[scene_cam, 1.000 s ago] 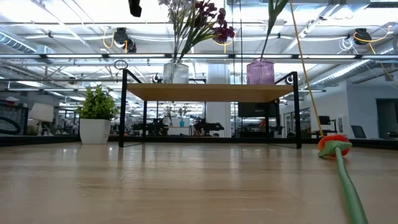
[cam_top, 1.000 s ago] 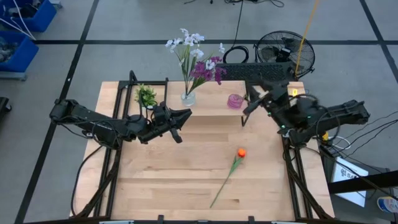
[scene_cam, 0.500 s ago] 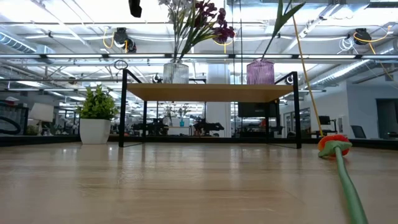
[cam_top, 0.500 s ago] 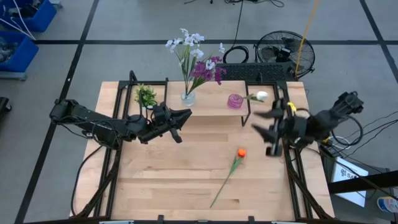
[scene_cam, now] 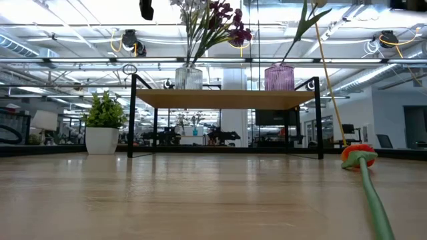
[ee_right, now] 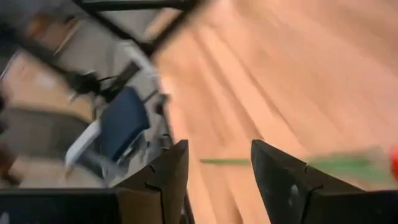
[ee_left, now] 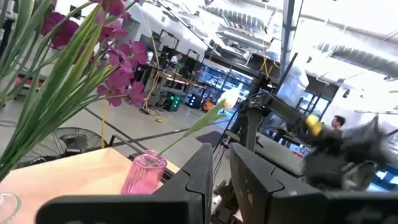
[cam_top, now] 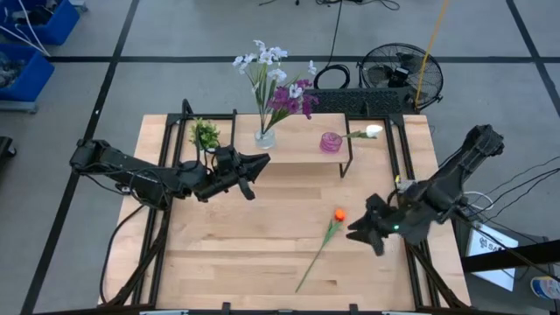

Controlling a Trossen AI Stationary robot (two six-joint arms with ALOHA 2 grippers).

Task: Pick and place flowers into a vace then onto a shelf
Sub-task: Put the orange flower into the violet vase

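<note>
Right gripper, jaws open and empty, well above table beside orange flower; left gripper, jaws nearly closed, before shelf.

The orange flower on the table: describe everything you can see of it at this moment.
The orange flower is an artificial single bloom on a long green stem, which runs from the head diagonally toward the table's front edge. It lies flat on the light wood tabletop, in front of the shelf. Nothing grips it: the right tool hovers open well above the table beside the bloom, not touching.
</note>
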